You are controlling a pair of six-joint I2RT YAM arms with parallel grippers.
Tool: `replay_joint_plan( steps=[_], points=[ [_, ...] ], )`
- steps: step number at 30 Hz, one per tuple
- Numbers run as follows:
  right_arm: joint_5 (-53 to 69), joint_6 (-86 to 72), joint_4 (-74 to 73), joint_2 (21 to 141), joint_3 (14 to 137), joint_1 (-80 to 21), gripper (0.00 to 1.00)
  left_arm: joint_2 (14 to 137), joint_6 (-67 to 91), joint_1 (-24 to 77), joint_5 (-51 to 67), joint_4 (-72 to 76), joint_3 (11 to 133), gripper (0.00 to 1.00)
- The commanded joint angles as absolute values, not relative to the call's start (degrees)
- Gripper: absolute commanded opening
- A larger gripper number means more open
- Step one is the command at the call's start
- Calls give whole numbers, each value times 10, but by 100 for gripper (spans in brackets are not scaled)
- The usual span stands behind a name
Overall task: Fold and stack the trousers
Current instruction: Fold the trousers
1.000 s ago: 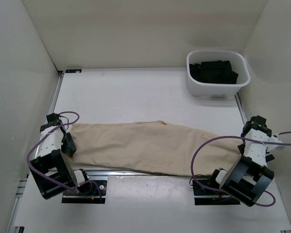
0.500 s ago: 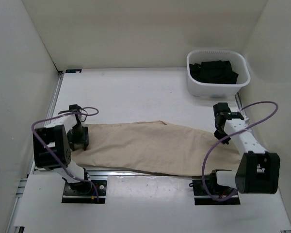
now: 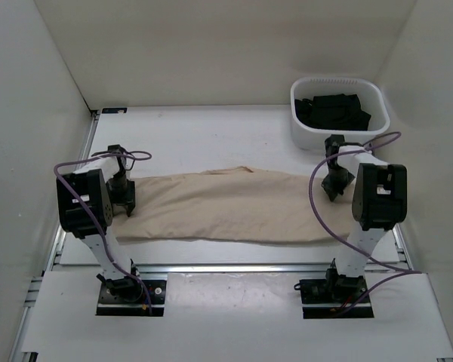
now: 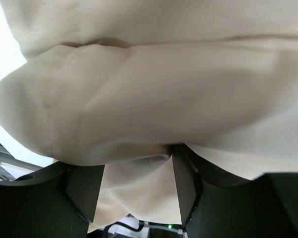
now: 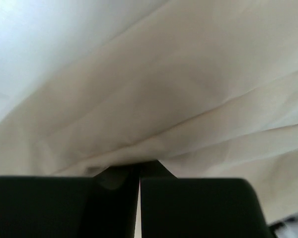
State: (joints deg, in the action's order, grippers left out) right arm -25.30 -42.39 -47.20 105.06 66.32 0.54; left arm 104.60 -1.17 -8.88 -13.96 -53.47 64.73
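Note:
The beige trousers [image 3: 226,205] lie stretched left to right across the middle of the table. My left gripper [image 3: 125,202] is at their left end. In the left wrist view its jaws [image 4: 135,166] stand fairly wide, shut on a thick bunch of the trousers' cloth [image 4: 164,89] that fills the gap. My right gripper [image 3: 334,187] is at the right end. In the right wrist view its jaws [image 5: 139,167] are almost together, pinching a thin fold of the trousers [image 5: 188,89].
A white basket [image 3: 337,140] holding dark clothes [image 3: 334,111] stands at the back right, just behind my right gripper. White walls close the table on three sides. Both arm bases sit on the rail at the near edge.
Both grippers were already at the trousers' ends and closed on them. The trousers slid off the near rail toward the table's middle and straightened.

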Motion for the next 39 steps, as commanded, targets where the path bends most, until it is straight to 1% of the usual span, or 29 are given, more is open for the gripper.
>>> replay_joint_plan(
  steps=[1,2,4,5,6,7,8,9,12,15,17,21,25,28,30,31,33,34,35,36,37,39],
  points=[
    [-220,-395,-384,1099,753,13,0,1081,0,-102,-164,-408,664,66],
    [-204,-389,-399,1106,768,13,5,1086,0,-102,-164,-408,664,66],
    [-176,-378,-404,1093,776,13,21,1092,0,-107,-164,-408,669,66],
    [-168,-378,-410,1079,765,13,32,1092,0,-107,-164,-408,669,66],
    [-168,-378,-410,1060,751,13,61,1092,0,-107,-159,-408,669,66],
    [-168,-378,-398,1010,711,21,71,1092,0,-107,-159,-408,669,66],
    [-168,-378,-392,982,688,33,78,1092,0,-107,-159,-408,669,66],
    [-163,-391,-387,927,666,42,86,1092,0,-107,-159,-408,669,66],
    [-163,-418,-381,845,588,94,92,1092,0,-112,-159,-408,669,66],
    [-156,-432,-352,813,529,148,94,1092,0,-113,-159,-408,664,66],
    [-156,-448,-325,808,516,178,95,1086,0,-113,-159,-408,657,68],
    [-163,-464,-278,845,511,198,96,1086,0,-113,-164,-413,652,68],
    [-141,-464,-236,939,544,224,96,1081,0,-113,-170,-413,646,68],
    [-130,-458,-191,1009,570,224,96,1081,0,-113,-175,-413,641,68],
    [-111,-475,-199,1030,584,231,89,1081,0,-113,-181,-413,641,68],
    [-104,-481,-199,1045,584,231,76,1081,0,-113,-181,-413,641,68],
    [-88,-486,-206,1050,584,236,59,1081,0,-113,-186,-413,641,68],
    [-88,-486,-206,1057,584,236,47,1081,0,-113,-186,-413,641,68],
    [-88,-486,-206,1057,577,236,20,1081,0,-113,-186,-413,641,68],
    [-94,-486,-206,1057,571,236,10,1081,0,-113,-186,-413,641,69],
    [-102,-486,-206,1051,564,236,1,1081,0,-113,-186,-413,641,69],
    [-102,-474,-206,1051,564,236,0,1081,0,-113,-186,-413,641,69]
  ],
)
